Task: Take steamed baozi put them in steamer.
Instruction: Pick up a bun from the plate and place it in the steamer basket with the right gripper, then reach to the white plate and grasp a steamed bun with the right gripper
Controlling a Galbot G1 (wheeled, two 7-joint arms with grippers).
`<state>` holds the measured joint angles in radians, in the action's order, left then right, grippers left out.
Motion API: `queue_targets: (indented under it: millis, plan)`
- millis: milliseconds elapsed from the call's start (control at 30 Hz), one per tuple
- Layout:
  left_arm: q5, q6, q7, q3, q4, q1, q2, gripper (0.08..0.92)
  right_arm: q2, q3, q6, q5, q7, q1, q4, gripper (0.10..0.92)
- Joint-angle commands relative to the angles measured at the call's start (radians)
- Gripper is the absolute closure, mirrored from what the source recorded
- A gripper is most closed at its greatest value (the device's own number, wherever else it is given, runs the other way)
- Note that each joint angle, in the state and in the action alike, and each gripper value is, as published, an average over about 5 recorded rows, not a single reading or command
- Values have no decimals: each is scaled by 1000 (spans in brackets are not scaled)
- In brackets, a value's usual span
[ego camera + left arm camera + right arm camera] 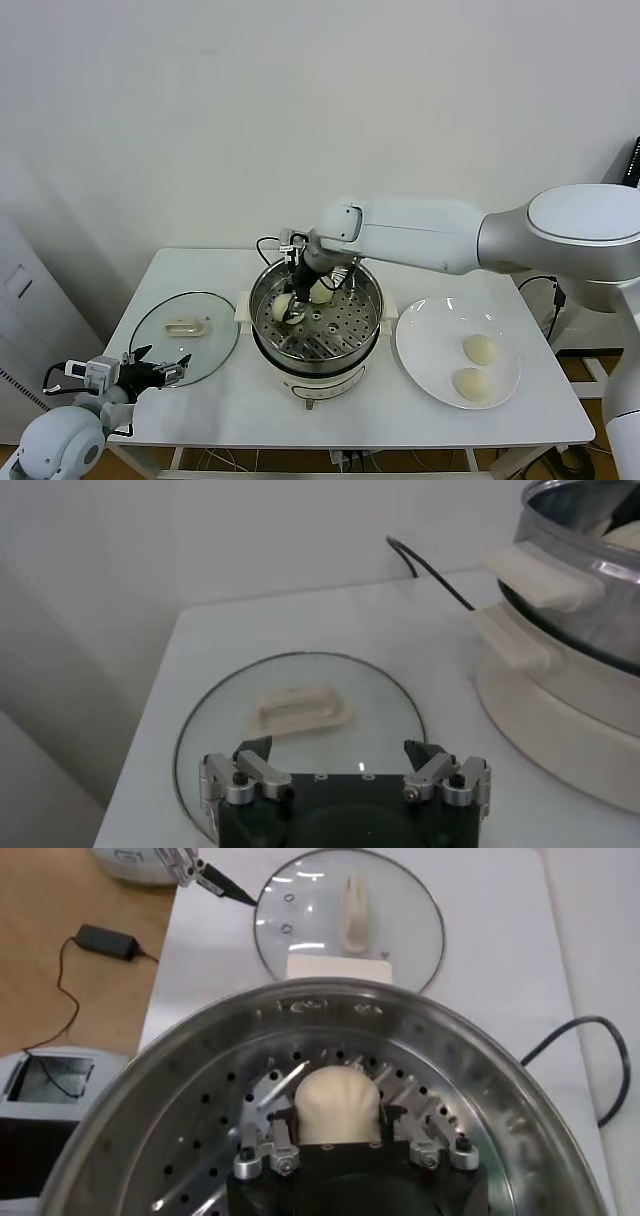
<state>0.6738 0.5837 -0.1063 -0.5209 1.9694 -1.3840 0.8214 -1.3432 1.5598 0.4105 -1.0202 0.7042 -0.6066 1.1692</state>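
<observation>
The left end effector (160, 368) hung idle with jaws wide at the table's (200, 415) left edge by the glass lid (185, 335). Inside the steamer (372, 300), the right end effector (340, 1138) straddled a baozi (338, 1106) resting on the perforated tray (200, 1148), jaws seemingly easing apart: the release step, judging by this. Next called for lifting clear, then fetching from the plate (425, 350). Being round, the bun had no long axis.

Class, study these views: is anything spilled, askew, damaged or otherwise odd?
Nothing stands out. Two baozi sit on the plate, two in the steamer; the glass lid lies flat beside it.
</observation>
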Motion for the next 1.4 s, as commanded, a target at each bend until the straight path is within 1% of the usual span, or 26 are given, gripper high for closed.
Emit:
queue_targets:
  millis: [33,133,233,333,433,567,700,833,967,1167,1400]
  plan:
    - [1,-1,1,0,-2,-1,0,177,14,-14,12,10,4,-13,-4,339]
    - [1,-3,2,-2,-3,-2,-1,177,93,10,1,5,97,-113,39,259]
    - [2,-4,2,-5,-3,-2,-2,177,217,68,-41,36,220,-240,90,213]
    - [4,-4,3,-7,0,-3,-3,177,356,142,-92,96,315,-341,149,204]
    - [4,-3,3,-7,5,-4,-1,177,491,210,-142,162,379,-411,219,203]
    - [4,0,3,-6,14,-3,1,177,646,266,-196,266,420,-440,289,203]
    - [5,4,2,-7,24,-2,1,177,757,287,-243,377,439,-422,320,203]
    - [5,4,2,-11,27,-3,2,177,815,278,-281,446,442,-361,330,203]
    - [5,4,2,-16,29,-6,2,177,836,226,-315,507,439,-252,308,203]
    - [5,4,2,-18,27,-4,2,177,836,128,-356,597,429,-65,260,203]
    - [7,7,3,-13,25,0,2,177,807,-5,-393,670,409,94,182,203]
